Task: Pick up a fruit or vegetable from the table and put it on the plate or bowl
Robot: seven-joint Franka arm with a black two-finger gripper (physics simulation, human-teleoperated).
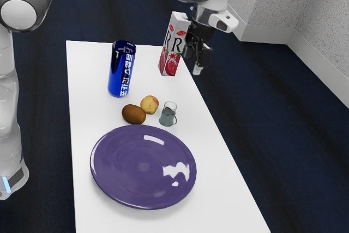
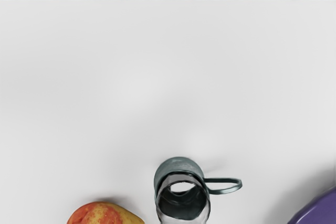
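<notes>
Purple plate [image 1: 143,166] nearest; hand [image 1: 194,65] points downward above table [image 1: 218,151].

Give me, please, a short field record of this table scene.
gripper: gripper open, empty, in the air beside the juice carton
fruit: kiwi and apple, side by side on the table
plate: plate purple, empty
other items: blue can; glass mug beside the apple
task status: nothing picked up yet

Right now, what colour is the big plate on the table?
Glossy purple. The plate shows best in the exterior view.
</notes>
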